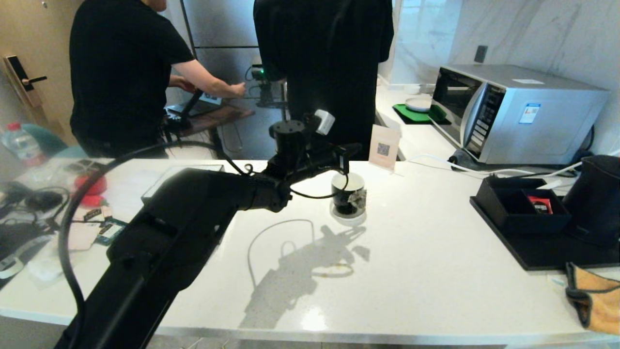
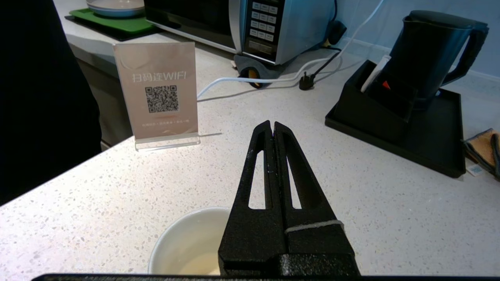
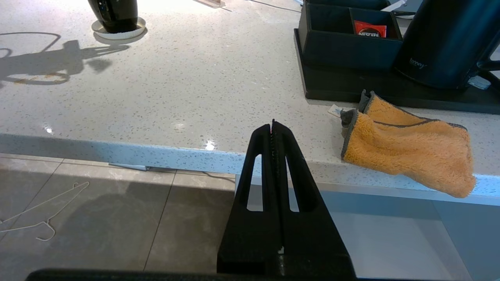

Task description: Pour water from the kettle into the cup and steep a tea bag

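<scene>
The left gripper (image 2: 272,125) – two slotted matte black fingers pressed together, holding nothing – hangs just above the glossy cup (image 1: 348,194) on its round white saucer (image 1: 348,216). The tapered matte kettle (image 1: 596,198) stands well apart from the cup, on a black tray (image 1: 537,254).

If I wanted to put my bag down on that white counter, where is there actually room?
The widest bare stretch lies between the cup and the black tray, running to the near edge. The left end is crowded with cables and cards; the right holds the kettle and an orange cloth.
</scene>
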You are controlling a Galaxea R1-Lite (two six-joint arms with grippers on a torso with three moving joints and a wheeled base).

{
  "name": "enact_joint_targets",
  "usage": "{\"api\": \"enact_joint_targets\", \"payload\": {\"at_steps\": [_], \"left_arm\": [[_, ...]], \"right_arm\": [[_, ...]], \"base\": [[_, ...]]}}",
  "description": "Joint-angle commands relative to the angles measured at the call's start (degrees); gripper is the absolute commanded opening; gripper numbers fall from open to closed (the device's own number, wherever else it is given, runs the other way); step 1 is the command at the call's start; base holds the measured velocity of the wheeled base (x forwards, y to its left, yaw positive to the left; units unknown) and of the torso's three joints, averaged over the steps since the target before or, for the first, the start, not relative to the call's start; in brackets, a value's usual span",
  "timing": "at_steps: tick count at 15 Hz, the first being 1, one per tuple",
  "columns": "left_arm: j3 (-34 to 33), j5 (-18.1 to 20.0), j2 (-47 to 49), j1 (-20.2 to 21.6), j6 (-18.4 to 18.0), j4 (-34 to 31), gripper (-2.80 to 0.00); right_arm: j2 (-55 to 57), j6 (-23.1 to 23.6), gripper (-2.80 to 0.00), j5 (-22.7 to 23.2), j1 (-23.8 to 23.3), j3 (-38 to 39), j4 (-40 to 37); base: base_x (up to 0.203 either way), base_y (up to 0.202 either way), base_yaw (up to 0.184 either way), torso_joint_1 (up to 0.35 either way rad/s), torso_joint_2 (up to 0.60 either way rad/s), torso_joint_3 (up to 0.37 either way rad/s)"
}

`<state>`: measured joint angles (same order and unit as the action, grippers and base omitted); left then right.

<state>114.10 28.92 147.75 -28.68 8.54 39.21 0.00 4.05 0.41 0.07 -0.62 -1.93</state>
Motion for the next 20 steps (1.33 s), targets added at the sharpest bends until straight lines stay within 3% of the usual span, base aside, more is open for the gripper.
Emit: {"api": "enact_joint_targets", "payload": {"at_steps": [1,20], "left_arm": [[-0.02,0.18,0.71,-0.14,0.0,0.27,-2.8],[0.51,-0.42,0.61,-0.58,-0.36,9.64,-2.8]], "right_arm": [[0.0,0.17,-2.8,0.02,0.01,0.01,-0.01],[0.03,0.17,-2.8,0.11,0.01,0.09,0.08]], "base": [[0.0,0.0,0.0,0.0,0.0,0.0],[0.0,0.0,0.0,0.0,0.0,0.0]]}}
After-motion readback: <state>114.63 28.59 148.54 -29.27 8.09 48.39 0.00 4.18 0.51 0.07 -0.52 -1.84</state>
